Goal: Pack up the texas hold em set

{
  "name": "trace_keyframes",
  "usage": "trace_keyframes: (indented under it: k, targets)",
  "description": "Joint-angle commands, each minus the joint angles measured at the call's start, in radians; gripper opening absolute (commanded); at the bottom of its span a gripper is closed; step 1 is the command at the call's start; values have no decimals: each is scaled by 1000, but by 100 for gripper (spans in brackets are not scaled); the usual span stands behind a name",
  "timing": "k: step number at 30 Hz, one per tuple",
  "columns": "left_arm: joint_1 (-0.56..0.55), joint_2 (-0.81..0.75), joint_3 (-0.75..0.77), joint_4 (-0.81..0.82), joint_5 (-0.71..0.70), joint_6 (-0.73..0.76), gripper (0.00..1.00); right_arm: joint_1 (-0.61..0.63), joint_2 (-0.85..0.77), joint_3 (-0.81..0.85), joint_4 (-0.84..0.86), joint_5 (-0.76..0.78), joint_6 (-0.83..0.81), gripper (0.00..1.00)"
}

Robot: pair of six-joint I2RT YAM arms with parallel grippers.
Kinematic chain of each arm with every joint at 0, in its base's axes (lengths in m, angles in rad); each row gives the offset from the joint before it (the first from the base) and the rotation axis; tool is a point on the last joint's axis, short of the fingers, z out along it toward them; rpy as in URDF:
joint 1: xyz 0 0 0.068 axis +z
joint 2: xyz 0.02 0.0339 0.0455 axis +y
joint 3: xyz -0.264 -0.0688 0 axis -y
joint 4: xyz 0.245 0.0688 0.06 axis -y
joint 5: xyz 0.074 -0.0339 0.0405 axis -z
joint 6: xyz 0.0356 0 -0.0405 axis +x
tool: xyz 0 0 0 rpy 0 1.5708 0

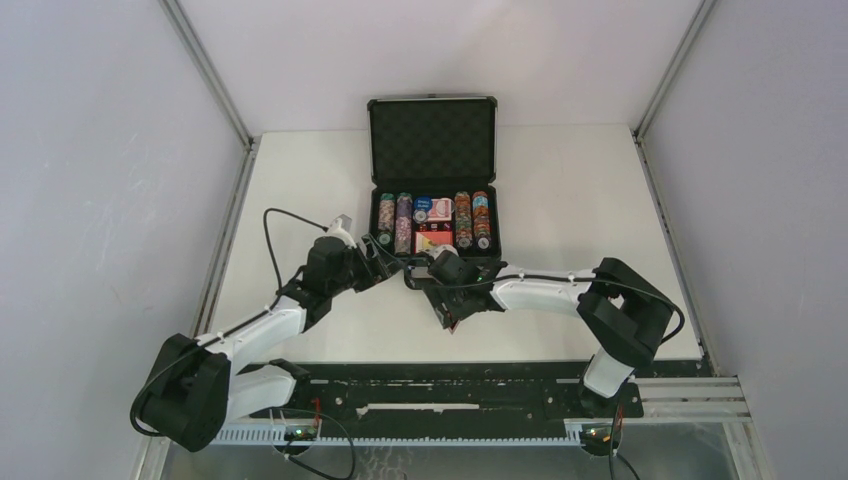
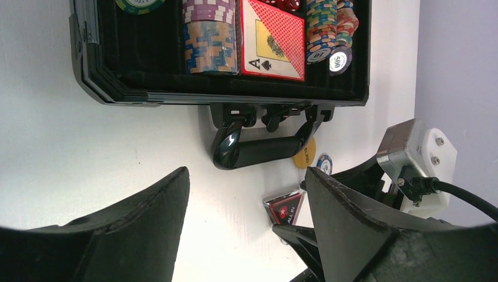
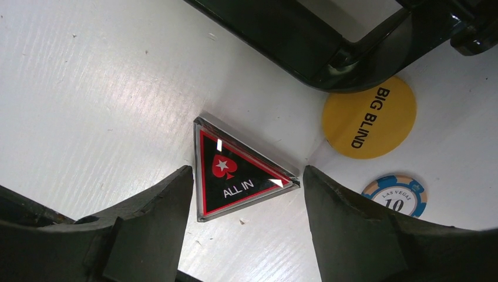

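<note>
The black briefcase (image 1: 497,215) lies open at the table's far middle, its foam-lined lid (image 1: 432,140) upright. Chip rows (image 1: 387,222) and a red card box (image 2: 273,41) fill it. In front of its handle (image 2: 264,150) lie a triangular "ALL IN" button (image 3: 235,176), a yellow "BIG BLIND" button (image 3: 369,117) and a blue chip (image 3: 394,195). My right gripper (image 3: 246,176) is open, its fingers on either side of the ALL IN button's near edge without closing on it. My left gripper (image 2: 246,176) is open over bare table just before the handle, holding nothing.
The two grippers (image 1: 385,262) (image 1: 443,303) sit close together in front of the case. In the left wrist view the right arm's wrist camera housing (image 2: 417,153) and cable stand just to the right of my left fingers. Grey walls enclose the table.
</note>
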Motion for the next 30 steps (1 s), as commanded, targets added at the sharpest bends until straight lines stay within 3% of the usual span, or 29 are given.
trace_keyframes:
  k: [1, 8, 13, 20, 30]
  targets:
    - [6, -2, -30, 55, 22, -11, 77, 15, -41, -5, -13, 10, 40, 77]
    - [6, -4, -36, 69, 38, -21, 77, 37, -47, -22, -10, 17, 68, 77]
    - [5, -9, -40, 71, 39, -21, 77, 42, -45, -29, 0, 25, 73, 58]
    - [6, -5, -38, 70, 32, -19, 76, 37, -60, -5, -9, 28, 61, 44]
    - [6, -3, -32, 54, 10, -11, 76, 28, -145, 79, -85, 35, 14, 43]
